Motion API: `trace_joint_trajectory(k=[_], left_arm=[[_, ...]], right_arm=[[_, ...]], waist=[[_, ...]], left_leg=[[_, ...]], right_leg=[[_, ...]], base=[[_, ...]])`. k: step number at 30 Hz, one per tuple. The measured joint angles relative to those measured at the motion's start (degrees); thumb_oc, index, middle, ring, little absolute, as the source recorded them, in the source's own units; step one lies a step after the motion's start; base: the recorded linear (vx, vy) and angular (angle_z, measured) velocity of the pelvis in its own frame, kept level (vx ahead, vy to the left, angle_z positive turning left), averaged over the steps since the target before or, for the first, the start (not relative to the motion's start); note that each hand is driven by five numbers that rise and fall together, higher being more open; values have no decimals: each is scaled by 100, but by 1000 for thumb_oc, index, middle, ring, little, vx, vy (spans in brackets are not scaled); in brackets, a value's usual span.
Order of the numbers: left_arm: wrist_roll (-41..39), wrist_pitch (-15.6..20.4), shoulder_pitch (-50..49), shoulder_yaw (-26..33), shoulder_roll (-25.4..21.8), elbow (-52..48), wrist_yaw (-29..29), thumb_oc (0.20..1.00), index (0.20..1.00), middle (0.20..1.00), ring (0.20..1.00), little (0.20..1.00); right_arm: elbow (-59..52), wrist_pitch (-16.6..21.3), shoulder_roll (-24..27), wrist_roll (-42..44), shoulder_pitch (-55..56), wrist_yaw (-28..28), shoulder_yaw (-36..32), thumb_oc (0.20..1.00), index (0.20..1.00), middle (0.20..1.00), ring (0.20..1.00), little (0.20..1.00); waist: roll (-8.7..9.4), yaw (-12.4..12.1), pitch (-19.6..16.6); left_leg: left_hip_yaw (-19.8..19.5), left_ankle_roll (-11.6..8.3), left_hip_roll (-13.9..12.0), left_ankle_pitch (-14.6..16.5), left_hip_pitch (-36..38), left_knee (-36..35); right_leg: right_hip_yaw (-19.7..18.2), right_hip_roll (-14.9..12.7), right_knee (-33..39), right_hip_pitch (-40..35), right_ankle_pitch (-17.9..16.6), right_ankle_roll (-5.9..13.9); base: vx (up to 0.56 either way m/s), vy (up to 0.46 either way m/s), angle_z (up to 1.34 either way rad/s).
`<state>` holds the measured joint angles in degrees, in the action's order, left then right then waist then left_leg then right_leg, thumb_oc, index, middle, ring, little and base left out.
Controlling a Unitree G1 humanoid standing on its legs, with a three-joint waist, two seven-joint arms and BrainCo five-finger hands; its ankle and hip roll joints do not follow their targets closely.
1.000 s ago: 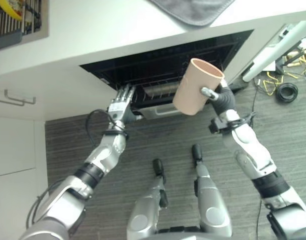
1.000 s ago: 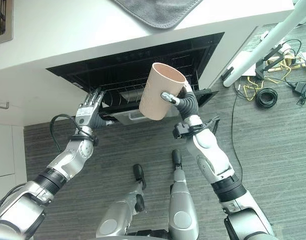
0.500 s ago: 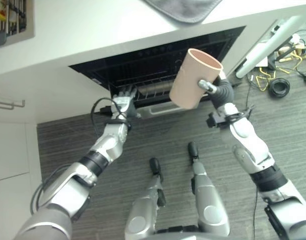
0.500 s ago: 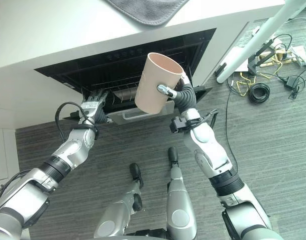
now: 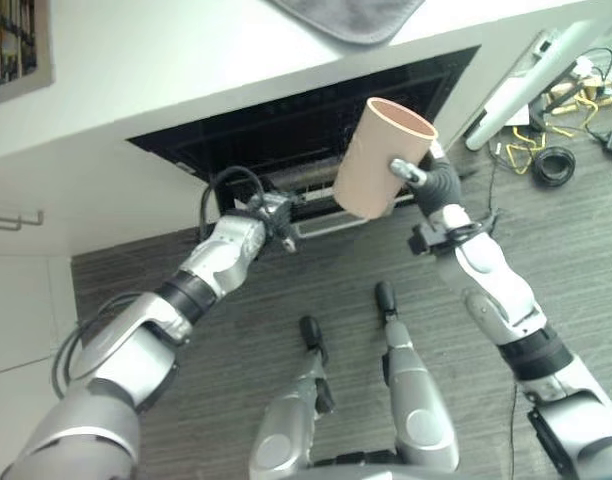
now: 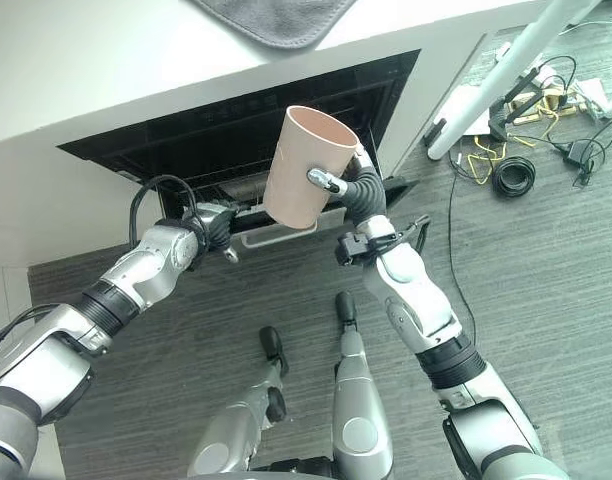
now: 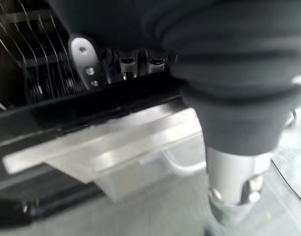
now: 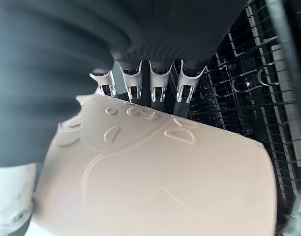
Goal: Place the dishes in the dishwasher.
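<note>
pink cup (image 6: pixel 304 168) in right hand (image 6: pixel 358 190), above dishwasher rack (image 5: pixel 306 190)

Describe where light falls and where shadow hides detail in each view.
Left eye view: the white countertop is brightly lit, while the dishwasher cavity is dark. Right wrist view: the beige cup in the right hand is evenly lit, and its raised pattern shows. Left wrist view: the rack's pale front catches light, and the wires behind sit in shadow.
</note>
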<state>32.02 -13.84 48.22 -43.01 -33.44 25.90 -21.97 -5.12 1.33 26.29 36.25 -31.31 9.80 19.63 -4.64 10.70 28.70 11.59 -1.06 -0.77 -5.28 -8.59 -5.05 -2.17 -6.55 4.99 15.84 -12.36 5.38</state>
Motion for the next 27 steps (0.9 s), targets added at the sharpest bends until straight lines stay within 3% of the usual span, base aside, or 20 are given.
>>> trace_joint_trajectory(k=[9,27], left_arm=[[-444,-61,82,-552,167,82,-1237,1000,1000,1000,1000,1000],[-605,-27,145,-644,3,-178,-1367,1000,1000,1000,1000,1000]], right_arm=[[5,-244,-8,-3,-23,-3,6,200,200,200,200,200],[11,-339,-2,-31,-30,6,-2,200,200,200,200,200]], waist=[[-190,53,-2],[-197,16,5]], left_leg=[[11,-2,2,1,56,-1],[-12,-2,-5,0,-46,-1]], right_leg=[[-17,-4,1,-46,-6,7],[18,0,0,27,-1,8]], base=[[1,2,0],[1,-2,0]])
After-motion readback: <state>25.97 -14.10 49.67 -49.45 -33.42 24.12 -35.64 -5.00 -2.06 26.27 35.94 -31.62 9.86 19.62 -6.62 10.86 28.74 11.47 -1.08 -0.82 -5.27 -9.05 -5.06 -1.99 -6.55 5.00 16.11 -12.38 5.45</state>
